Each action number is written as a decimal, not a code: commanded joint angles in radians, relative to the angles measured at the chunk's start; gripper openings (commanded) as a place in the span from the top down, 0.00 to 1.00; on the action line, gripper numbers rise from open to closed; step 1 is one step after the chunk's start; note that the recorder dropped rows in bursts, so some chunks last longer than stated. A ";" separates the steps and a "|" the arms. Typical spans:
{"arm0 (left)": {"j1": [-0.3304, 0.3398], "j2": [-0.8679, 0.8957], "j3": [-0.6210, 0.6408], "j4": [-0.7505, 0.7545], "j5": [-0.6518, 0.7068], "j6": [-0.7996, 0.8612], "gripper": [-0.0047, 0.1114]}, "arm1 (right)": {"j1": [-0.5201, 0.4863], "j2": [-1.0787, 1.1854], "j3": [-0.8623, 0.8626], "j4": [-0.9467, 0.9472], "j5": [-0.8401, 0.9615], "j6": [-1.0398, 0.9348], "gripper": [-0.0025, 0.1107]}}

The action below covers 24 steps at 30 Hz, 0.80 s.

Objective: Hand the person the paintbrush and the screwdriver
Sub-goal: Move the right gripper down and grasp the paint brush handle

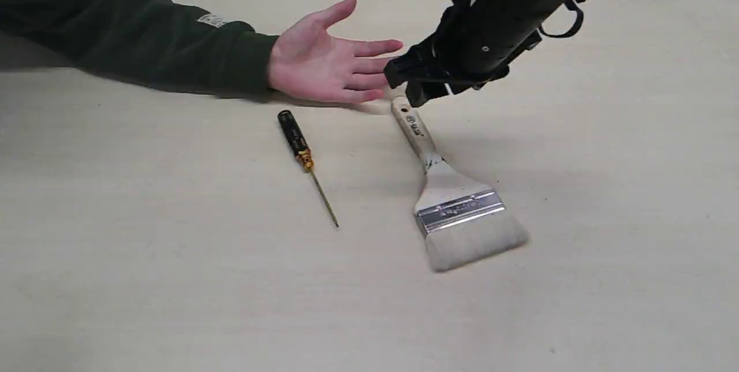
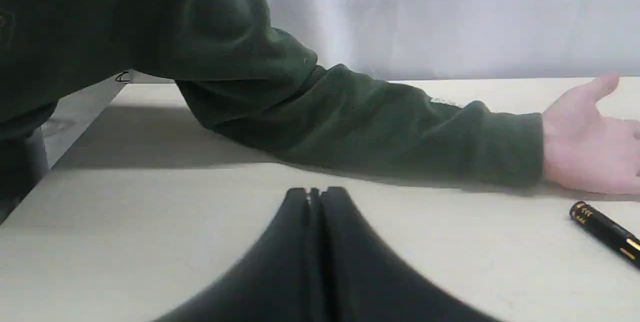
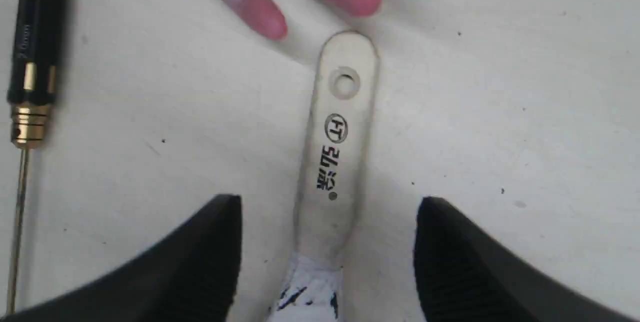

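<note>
The paintbrush [image 1: 447,187] lies flat on the table, its wooden handle [image 3: 336,147] pointing toward the person's open hand [image 1: 326,60]. My right gripper [image 1: 407,84] hovers over the handle's end, open, with one black finger [image 3: 210,252] on each side of the handle and not touching it. Left of the brush, the screwdriver [image 1: 305,157] lies with its black handle [image 3: 36,37] toward the hand. The person's green sleeve [image 2: 360,122] stretches across the table. My left gripper [image 2: 315,193] is shut and empty, high over the table, away from both tools.
The tan table [image 1: 173,279] carries only the two tools and the person's arm. A white backdrop [image 2: 450,12] stands behind the far edge. The table's left edge [image 2: 85,127] shows in the left wrist view.
</note>
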 commanded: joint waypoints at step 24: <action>-0.008 -0.002 0.002 -0.003 -0.010 -0.002 0.96 | 0.002 0.185 -0.022 -0.024 0.103 0.024 0.50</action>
